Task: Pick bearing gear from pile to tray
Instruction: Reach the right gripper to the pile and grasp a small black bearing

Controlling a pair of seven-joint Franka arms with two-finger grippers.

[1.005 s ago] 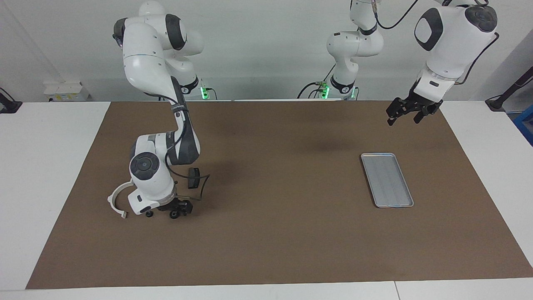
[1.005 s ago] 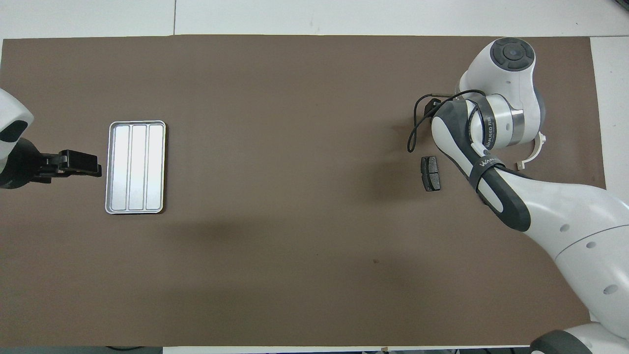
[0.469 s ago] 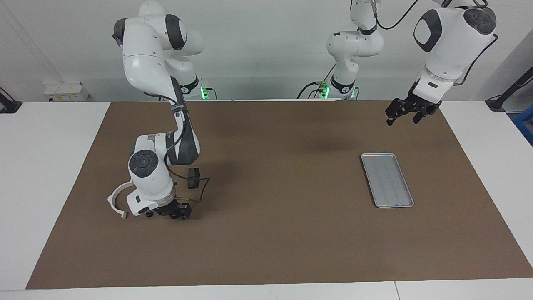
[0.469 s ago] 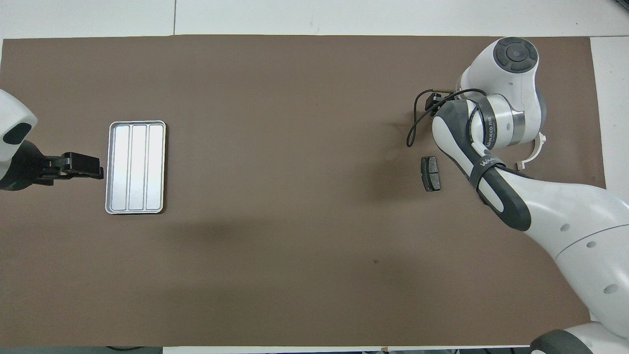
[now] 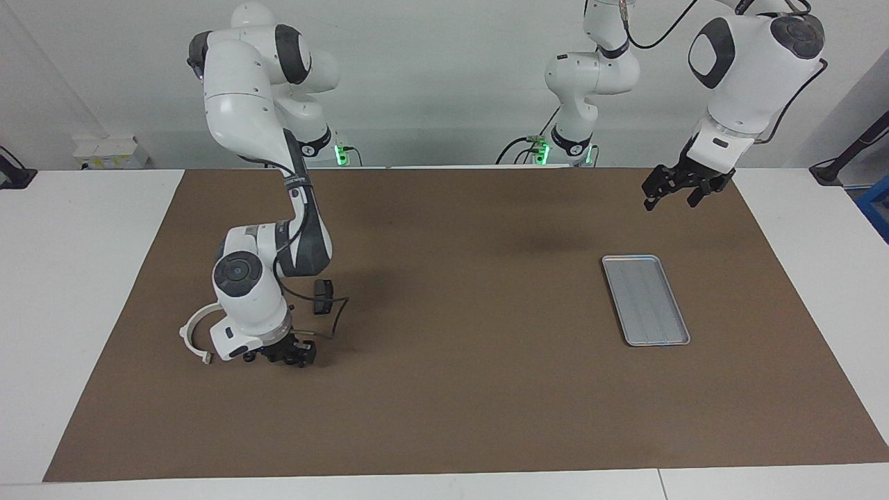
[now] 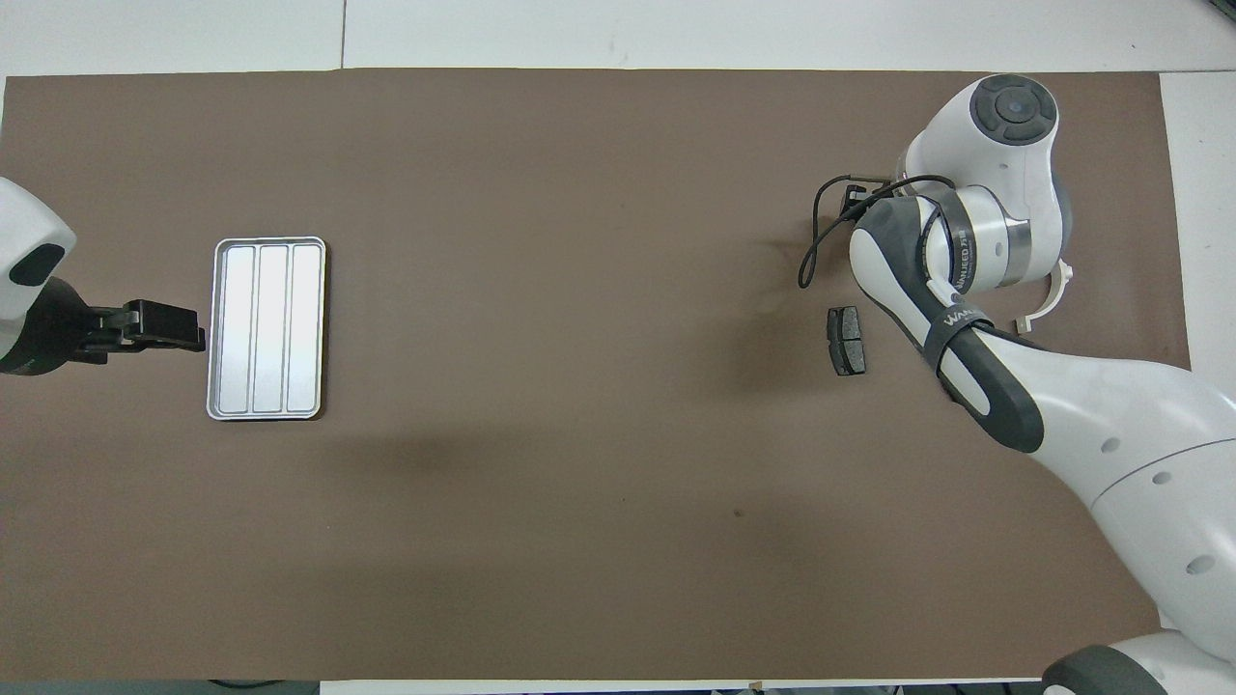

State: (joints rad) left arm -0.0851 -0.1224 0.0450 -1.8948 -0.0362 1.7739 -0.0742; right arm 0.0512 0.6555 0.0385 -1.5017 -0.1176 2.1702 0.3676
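Now the right gripper [image 5: 290, 355] is low on the tabletop [image 5: 451, 417], at the pile [image 5: 243, 340] toward the right arm's end. Compared with a moment earlier it has sunk a little and drawn slightly toward the white half-ring bracket [image 5: 191, 333]. The brake pad under it is now hidden by its fingers. I cannot tell from these views whether its jaws are spread or already pinching the pad; the wrist hides them from above. I judge that the pick is in its closing step and no part is lifted yet. One dark brake pad [image 6: 848, 340] lies flat, nearer to the robots than the gripper.

The tray [image 5: 646, 300] stays bare toward the left arm's end of the tabletop, well apart from the pile. The left gripper [image 5: 670, 193] waits in the air near the tray, over the brown mat, its jaws spread and holding nothing.
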